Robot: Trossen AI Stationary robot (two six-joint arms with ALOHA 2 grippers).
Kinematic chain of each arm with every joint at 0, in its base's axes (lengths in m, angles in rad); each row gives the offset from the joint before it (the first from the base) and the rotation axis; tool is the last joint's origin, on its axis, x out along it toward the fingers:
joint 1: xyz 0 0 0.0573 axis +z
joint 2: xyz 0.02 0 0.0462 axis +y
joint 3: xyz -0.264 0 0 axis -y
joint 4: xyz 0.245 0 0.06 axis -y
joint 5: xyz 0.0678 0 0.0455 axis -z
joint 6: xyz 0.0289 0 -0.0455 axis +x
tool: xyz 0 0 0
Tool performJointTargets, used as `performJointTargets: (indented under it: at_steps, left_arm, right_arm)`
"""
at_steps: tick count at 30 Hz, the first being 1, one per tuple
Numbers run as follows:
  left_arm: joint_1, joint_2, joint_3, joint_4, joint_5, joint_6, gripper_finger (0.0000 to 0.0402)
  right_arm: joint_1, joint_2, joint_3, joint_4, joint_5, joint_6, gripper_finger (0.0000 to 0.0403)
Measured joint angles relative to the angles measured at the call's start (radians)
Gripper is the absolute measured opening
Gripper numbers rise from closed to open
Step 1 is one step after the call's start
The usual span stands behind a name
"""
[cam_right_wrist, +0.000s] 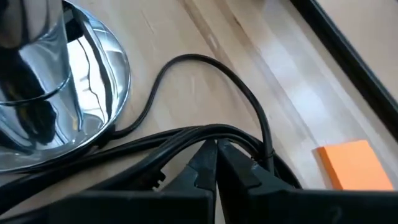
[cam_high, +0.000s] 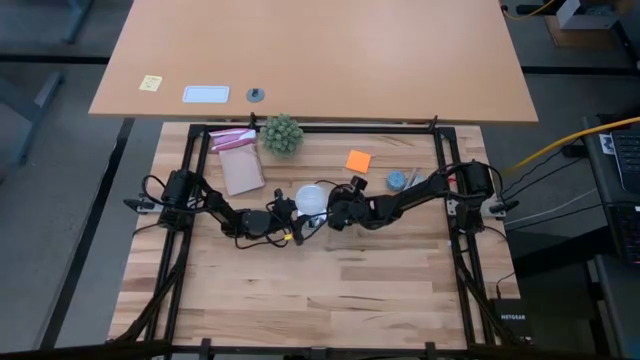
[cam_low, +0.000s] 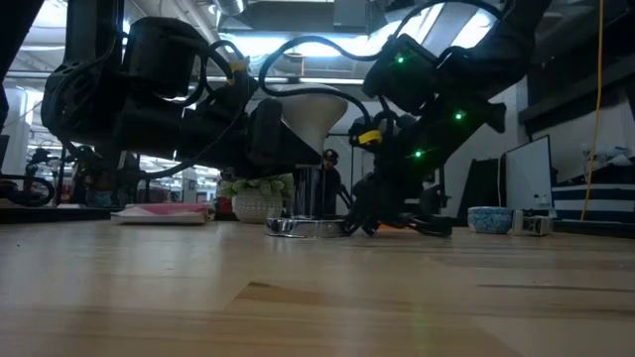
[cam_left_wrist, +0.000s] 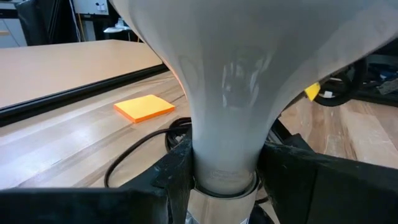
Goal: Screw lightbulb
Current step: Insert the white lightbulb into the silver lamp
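Both dark arms reach low toward the middle of the wooden surface [cam_high: 300, 300]. The left gripper [cam_left_wrist: 221, 177] pinches the narrow neck of the frosted white globe-shaped lightbulb [cam_left_wrist: 249, 74], holding it upright, globe on top, over the shiny silver socket base [cam_right_wrist: 62, 99]. The right gripper [cam_right_wrist: 216, 163], pressed together, holds nothing, its tips at the thin black cord [cam_right_wrist: 205, 68] just beside that base, near the orange sticky-note pad [cam_right_wrist: 354, 165].

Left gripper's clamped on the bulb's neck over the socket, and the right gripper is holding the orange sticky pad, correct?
Not quite. The right gripper is shut and empty by the black cord, not holding the orange pad, which lies apart on the table; the right wrist view shows it. The left gripper does clamp the bulb over the socket.
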Motion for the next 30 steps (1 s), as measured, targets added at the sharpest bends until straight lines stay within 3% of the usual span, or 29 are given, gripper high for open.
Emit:
performJointTargets:
  at_steps: [11,23,30]
  left_arm:
    - [0.0,0.0,0.0,0.0,0.0,0.001,0.0153]
    - [0.0,-0.001,0.0,-0.001,0.0,0.001,0.0153]
    - [0.0,-0.001,0.0,-0.001,0.0,0.001,0.0153]
  right_arm:
    - [0.081,-0.018,0.0,0.052,0.068,-0.07,0.0007]
    - [0.135,-0.185,0.001,0.047,0.096,-0.099,0.0008]
    - [0.141,-0.231,0.001,0.042,-0.048,-0.094,0.0008]
